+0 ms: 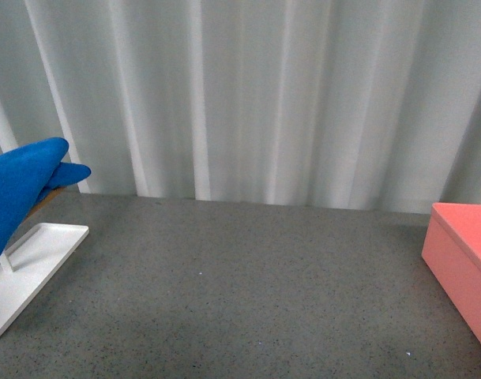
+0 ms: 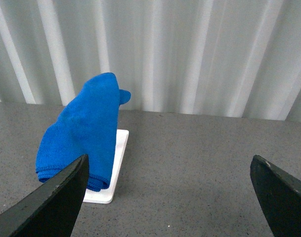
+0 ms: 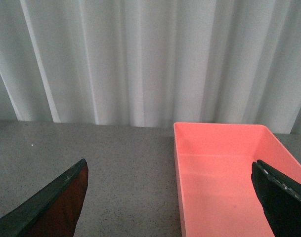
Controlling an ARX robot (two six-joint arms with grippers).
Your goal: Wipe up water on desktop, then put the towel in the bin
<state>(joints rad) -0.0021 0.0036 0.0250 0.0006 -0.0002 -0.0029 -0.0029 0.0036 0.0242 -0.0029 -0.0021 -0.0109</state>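
Note:
The bright blue towel (image 1: 19,189) hangs draped over a rack at the far left of the dark grey speckled desktop (image 1: 240,292). In the left wrist view the towel (image 2: 83,133) stands ahead of my left gripper (image 2: 170,197), which is open and empty, well short of the cloth. The salmon-pink bin (image 1: 465,264) sits at the right edge of the desktop. In the right wrist view the bin (image 3: 224,173) is empty, and my right gripper (image 3: 172,202) is open and level, short of it. No water shows on the desktop. Neither arm shows in the front view.
A flat white tray (image 1: 27,272) lies under the towel, its corner (image 2: 103,195) near my left finger. A pale pleated curtain (image 1: 248,95) closes off the back of the desktop.

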